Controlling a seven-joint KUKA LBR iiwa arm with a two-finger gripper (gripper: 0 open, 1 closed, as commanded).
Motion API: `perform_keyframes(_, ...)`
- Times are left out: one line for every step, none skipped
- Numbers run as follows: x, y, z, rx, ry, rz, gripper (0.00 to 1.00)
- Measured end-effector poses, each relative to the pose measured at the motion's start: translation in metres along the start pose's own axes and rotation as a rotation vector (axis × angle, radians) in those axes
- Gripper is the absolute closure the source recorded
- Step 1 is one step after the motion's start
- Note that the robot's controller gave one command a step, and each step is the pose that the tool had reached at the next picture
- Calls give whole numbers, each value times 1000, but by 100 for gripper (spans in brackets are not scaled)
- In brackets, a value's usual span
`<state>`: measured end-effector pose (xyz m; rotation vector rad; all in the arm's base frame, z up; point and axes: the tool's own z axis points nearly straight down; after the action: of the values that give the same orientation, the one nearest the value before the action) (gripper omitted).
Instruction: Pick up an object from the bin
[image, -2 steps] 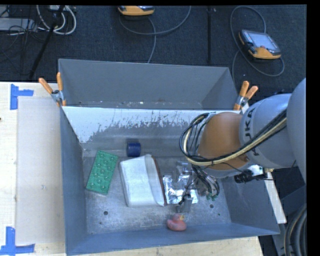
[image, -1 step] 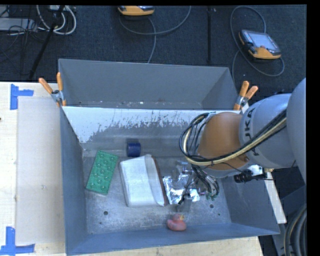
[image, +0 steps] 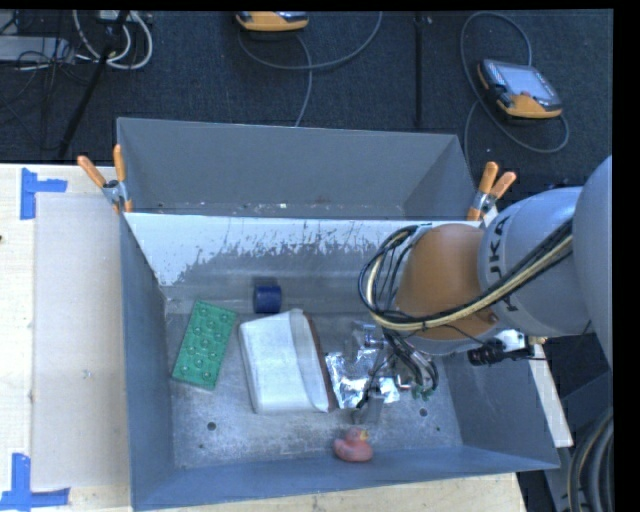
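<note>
1. A grey metal bin (image: 230, 440) is seen from above, with a few small things spread over its floor.
2. The silver robot arm (image: 540, 270) is reached in from the right. An orange cover (image: 440, 270) and loops of yellow and black cable (image: 385, 265) are fixed at its wrist.
3. The jaws are hung low at the right middle of the floor, right over a crumpled lump of shiny silver foil (image: 345, 378).
4. It cannot be told how far the jaws are open, or whether anything is held in them, as that part is dark and partly hidden by the wrist.
5. The foil lump is found just right of a white, flat, box-shaped block (image: 275, 365), and the two seem to be touching.
6. A green flat plate with rows of round studs (image: 204, 345) is laid on the left, tilted, near the white block.
7. A small dark blue round piece (image: 267, 296) is set at the far side, close to the far wall.
8. A small pink, soft-looking lump (image: 352, 447) is laid at the near wall, a little apart from the foil.
</note>
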<state>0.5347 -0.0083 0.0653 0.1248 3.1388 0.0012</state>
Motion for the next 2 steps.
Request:
perform_keyframes(0,0,0,0,0,2,0)
perform_keyframes(0,0,0,0,0,4,0)
